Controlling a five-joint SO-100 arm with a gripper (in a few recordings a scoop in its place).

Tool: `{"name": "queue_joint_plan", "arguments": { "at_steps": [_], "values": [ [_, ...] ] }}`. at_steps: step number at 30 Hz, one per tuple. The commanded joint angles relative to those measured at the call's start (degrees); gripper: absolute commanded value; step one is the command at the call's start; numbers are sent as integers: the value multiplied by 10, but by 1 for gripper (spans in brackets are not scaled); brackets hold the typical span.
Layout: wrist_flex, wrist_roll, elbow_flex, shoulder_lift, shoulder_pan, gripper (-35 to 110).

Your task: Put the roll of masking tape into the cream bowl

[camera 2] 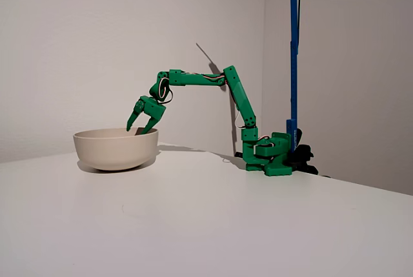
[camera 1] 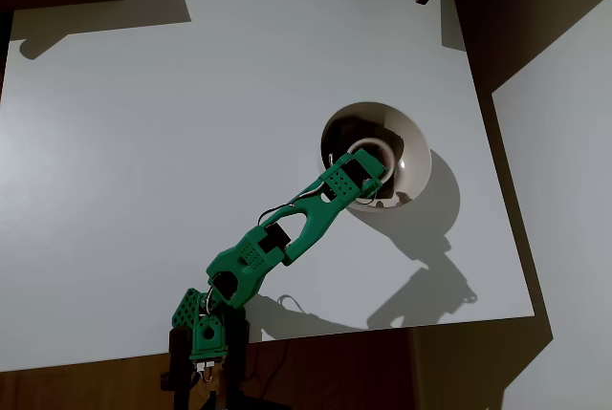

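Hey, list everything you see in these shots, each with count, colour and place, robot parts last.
cream bowl: one, cream-white, on the table, right of centre in the overhead view.
roll of masking tape: one, cream-white ring, inside the bowl's outline in the overhead view, at the gripper's tip.
table: one, white, under everything.
pole: one, blue, upright behind the arm's base.
arm: one, green, reaching from its base over the bowl.
gripper: one, green, jaws parted at the bowl's rim in the fixed view.
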Motion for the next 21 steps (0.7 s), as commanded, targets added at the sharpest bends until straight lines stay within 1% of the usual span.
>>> {"name": "queue_joint_plan", "arguments": {
  "at_steps": [1, 7, 8, 9, 10, 16, 21],
  "values": [
    [-4, -4, -33, 32, 11, 23],
    [-3, 6, -33, 37, 11, 16],
    [-3, 6, -33, 39, 11, 10],
    [-3, 6, -33, 40, 11, -2],
    [-3, 9, -33, 40, 11, -8],
    [-3, 27, -33, 55, 10, -8],
    [3, 56, -39, 103, 0, -8]
  ]
}}
